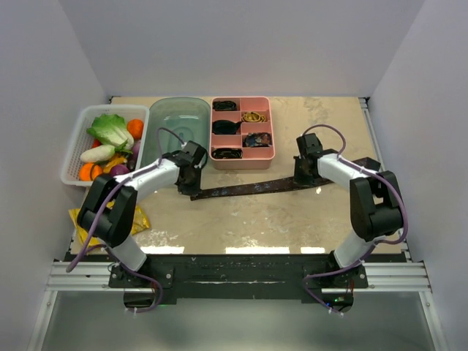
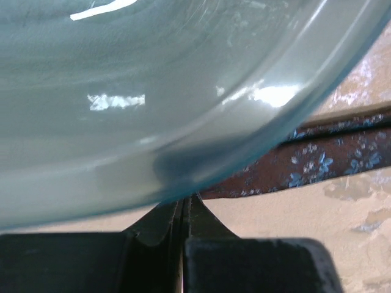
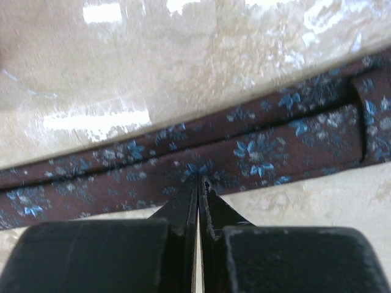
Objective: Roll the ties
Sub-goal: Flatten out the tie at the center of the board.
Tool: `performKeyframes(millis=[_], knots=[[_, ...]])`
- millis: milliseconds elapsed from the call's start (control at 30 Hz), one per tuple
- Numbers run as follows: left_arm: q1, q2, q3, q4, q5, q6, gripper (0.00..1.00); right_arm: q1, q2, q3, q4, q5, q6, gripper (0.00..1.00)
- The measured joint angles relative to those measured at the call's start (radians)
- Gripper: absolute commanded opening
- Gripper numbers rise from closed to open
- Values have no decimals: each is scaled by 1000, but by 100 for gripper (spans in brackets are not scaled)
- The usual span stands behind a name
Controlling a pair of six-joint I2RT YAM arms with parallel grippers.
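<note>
Closest up, the right gripper (image 3: 199,183) has its black jaws pressed together, tips down on the near edge of the maroon tie (image 3: 275,146), a brown-maroon strip with small blue flowers. From where I stand I can't say whether any cloth is nipped between them. The left gripper (image 2: 185,204) is closed tight as well, with its tips just beside the tie's other end. That end lies in front of the curved wall of a translucent teal bowl (image 2: 153,91) which looms right over this claw.

Behind the tie sits a pink compartment tray (image 1: 241,162). Its left column holds rolled black ties (image 1: 225,127), one coil to each of three compartments, and a yellowish coil (image 1: 254,116) lies in the right column, second from the top. The teal bowl stands just left of the tray. Left again is a white slotted basket (image 1: 73,157) with a leafy green (image 1: 110,130), a white radish (image 1: 97,153), orange pieces and something purple. A yellow packet (image 1: 139,219) lies under the left arm.

All of it rests on a glossy, beige marbled table (image 1: 256,219) boxed in by plain white walls, with a metal rail (image 1: 241,274) along the near edge. The tie lies flat, stretched slantwise between the two claws
</note>
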Motion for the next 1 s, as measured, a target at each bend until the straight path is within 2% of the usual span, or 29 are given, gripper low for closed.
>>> performKeyframes(millis=[167,233,267,333,533,633,800,1000], knots=[[0,-105,41,-66,-2,0,29,9,-54,5,-69,5,-5,0],[1,-151,69,-70,3,0,43,24,-74,19,-96,17,-9,0],[1,-175,83,-69,7,-1,46,35,-81,27,-108,26,-11,0],[4,-213,97,-62,23,-1,58,76,-98,50,-127,50,-18,0],[60,-273,88,-32,156,-4,82,268,-91,142,-134,62,-37,0],[101,-300,50,26,271,-8,86,342,-42,175,-109,40,-42,0],[196,-371,-50,145,501,-37,87,398,89,201,-77,26,-44,0],[224,-386,-67,195,589,-44,87,407,171,221,-70,61,-45,0]])
